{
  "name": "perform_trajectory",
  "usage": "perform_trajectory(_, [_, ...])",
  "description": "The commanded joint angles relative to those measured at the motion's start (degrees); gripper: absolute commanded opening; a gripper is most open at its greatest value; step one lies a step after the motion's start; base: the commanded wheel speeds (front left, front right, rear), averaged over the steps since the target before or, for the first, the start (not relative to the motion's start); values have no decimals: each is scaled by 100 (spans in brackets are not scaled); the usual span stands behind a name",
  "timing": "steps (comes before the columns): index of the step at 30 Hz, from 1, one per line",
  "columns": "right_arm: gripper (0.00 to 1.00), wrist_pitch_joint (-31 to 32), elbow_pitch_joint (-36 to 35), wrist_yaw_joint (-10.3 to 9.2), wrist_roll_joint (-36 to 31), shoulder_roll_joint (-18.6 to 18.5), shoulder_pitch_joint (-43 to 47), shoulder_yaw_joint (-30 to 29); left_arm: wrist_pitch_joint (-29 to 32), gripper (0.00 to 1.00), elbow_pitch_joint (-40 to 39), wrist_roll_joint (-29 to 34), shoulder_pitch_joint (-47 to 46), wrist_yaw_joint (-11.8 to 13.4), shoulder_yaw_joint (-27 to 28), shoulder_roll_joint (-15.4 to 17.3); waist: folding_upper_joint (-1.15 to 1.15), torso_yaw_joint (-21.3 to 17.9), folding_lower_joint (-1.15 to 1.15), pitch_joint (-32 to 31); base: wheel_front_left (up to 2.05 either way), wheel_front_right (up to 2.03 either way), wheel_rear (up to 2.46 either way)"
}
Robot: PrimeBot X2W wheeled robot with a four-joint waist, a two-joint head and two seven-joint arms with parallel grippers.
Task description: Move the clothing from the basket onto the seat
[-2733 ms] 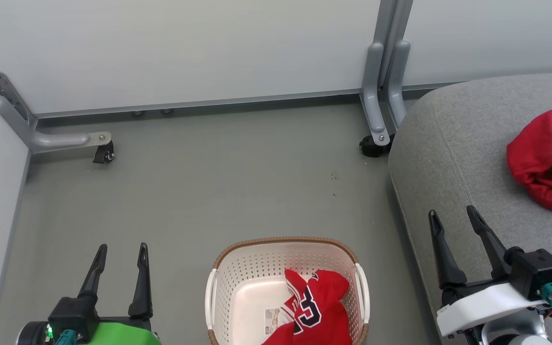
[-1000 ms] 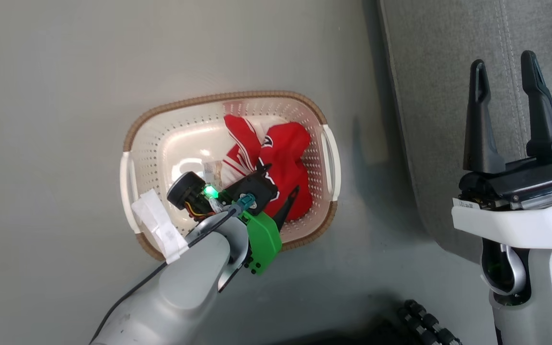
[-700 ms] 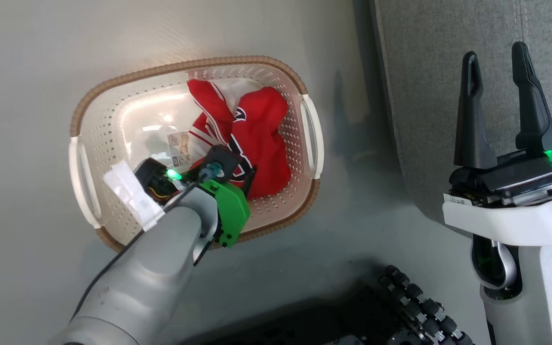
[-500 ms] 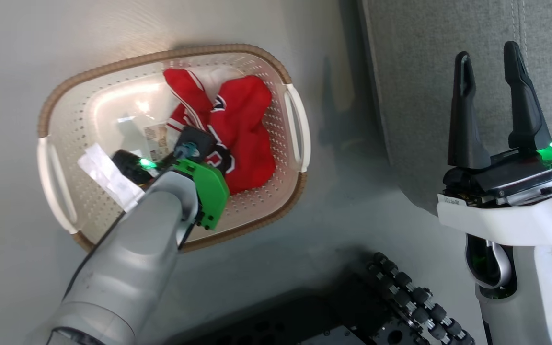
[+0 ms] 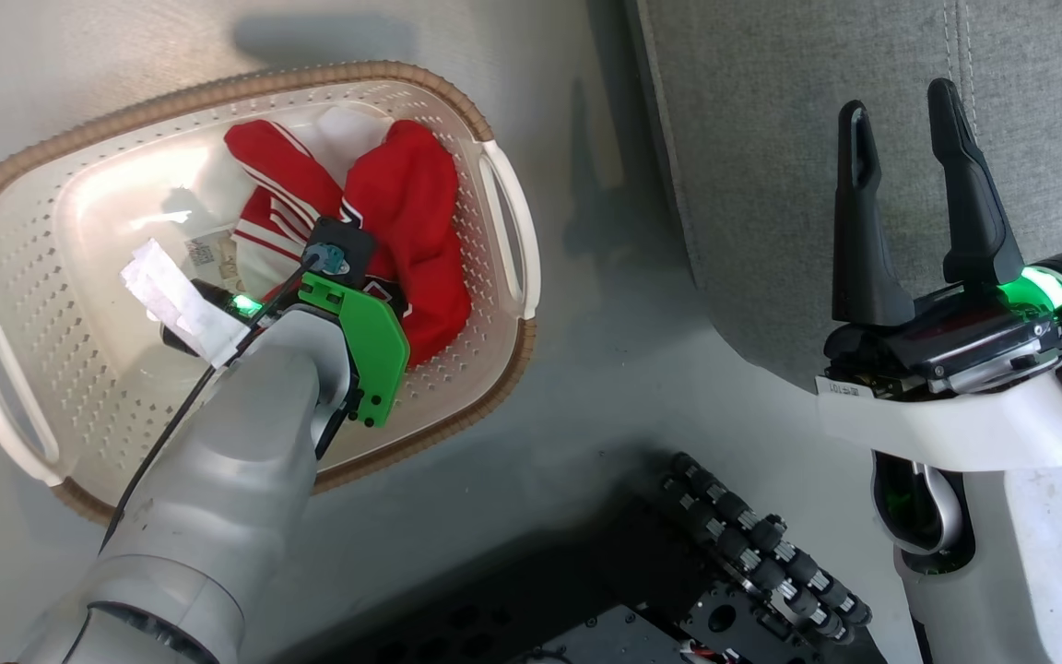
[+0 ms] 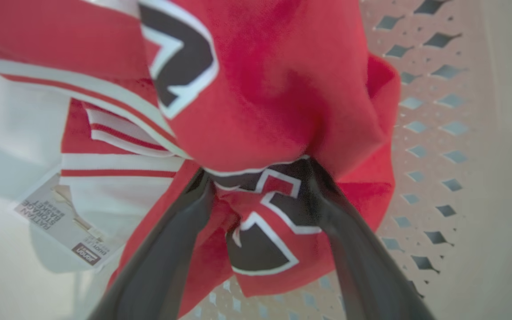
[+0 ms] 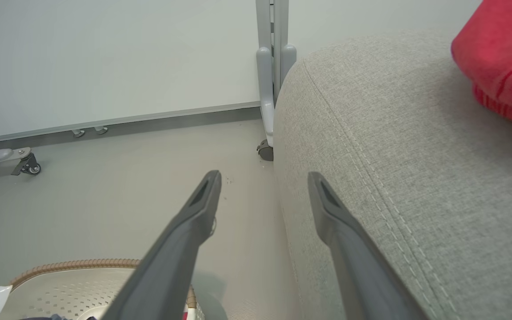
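Dark fingers of the left gripper (image 6: 256, 180) stood spread apart inside the cream-white perforated plastic laundry basket (image 5: 218, 88) with the brown woven-look rim. They straddled a bunched fold of the bright red jersey (image 6: 278, 89) with black, white-edged numerals and white stripes, their tips against the cloth but not closed on it. The jersey lay crumpled toward the basket's right-hand side in the head view, next to a paper barcode sticker (image 6: 56, 218) on the basket's bottom. The basket stood on the smooth grey-green floor (image 5: 586, 415), just beside the large grey woven-fabric sofa seat (image 5: 771, 138). The right gripper (image 5: 897, 101) hovered at the seat's edge, its fingers wide apart and empty. Farther along the seat a plain red shirt (image 7: 500, 66) lay in a heap. Beyond the seat's rounded corner stood a pale wall panel (image 7: 105, 58) and a grey metal post (image 7: 274, 66) on a castor.
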Motion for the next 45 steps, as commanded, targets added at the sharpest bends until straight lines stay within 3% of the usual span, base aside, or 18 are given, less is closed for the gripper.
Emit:
perform_trajectory(1, [100,-38,18,1,38,9,-55,10,24,100,33,-68,-70,-20,-36,82,0,-84,-1,79,0,0,0])
perform_trajectory(9, [100,-40,-81,1,31,8,25,-24,642,100,77,-323,-4,-23,-405,138,0,-93,-1,120,0,0,0])
perform_trajectory(10, [100,-40,-91,1,30,8,36,-27,695,83,79,-335,-39,-24,-437,151,0,-86,-1,121,0,0,0])
perform_trajectory(11, [100,-40,-107,1,32,8,46,-29,724,32,86,-338,-111,-24,-470,191,0,-77,-1,126,0,0,0])
perform_trajectory(12, [100,-40,-113,1,32,8,47,-32,781,0,100,-370,-129,-24,-489,191,0,-72,-1,127,0,0,0])
perform_trajectory(24, [100,-41,-156,1,17,7,-146,6,453,0,197,-109,-392,99,-777,255,0,-21,-1,-85,0,0,0])
perform_trajectory(45, [100,230,-36,1,-609,1,363,-307,-1306,0,-386,-190,287,22,-981,118,0,929,-1,-2047,0,0,0])
